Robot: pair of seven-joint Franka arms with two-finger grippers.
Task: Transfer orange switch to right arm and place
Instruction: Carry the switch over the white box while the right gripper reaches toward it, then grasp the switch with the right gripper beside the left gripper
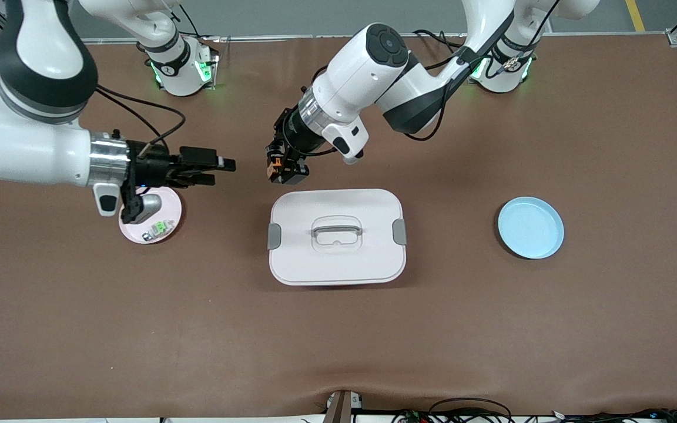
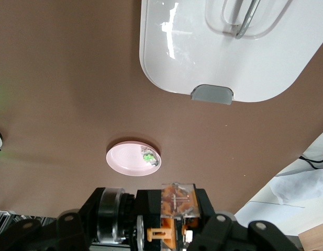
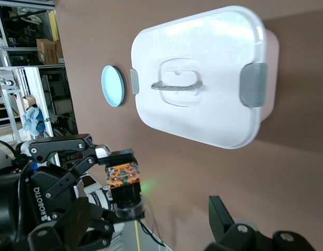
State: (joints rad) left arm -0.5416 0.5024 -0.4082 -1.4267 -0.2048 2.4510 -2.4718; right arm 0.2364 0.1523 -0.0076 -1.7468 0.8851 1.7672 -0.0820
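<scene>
The orange switch (image 1: 274, 165), a small black block with an orange face, is held in my left gripper (image 1: 282, 168), which is shut on it over the bare table just off the white box's corner. The left wrist view shows the switch (image 2: 177, 200) clamped between the left gripper's (image 2: 175, 219) black fingers. My right gripper (image 1: 216, 171) is open and empty, over the rim of the pink plate, pointing at the switch with a gap between them. In the right wrist view the switch (image 3: 122, 177) shows ahead, and one of my own fingers (image 3: 222, 212) is at the frame's edge.
A white lidded box (image 1: 337, 258) with grey clips sits mid-table. A pink plate (image 1: 165, 220) at the right arm's end holds a small green-and-clear part (image 1: 160, 228). A light blue plate (image 1: 530, 227) lies at the left arm's end.
</scene>
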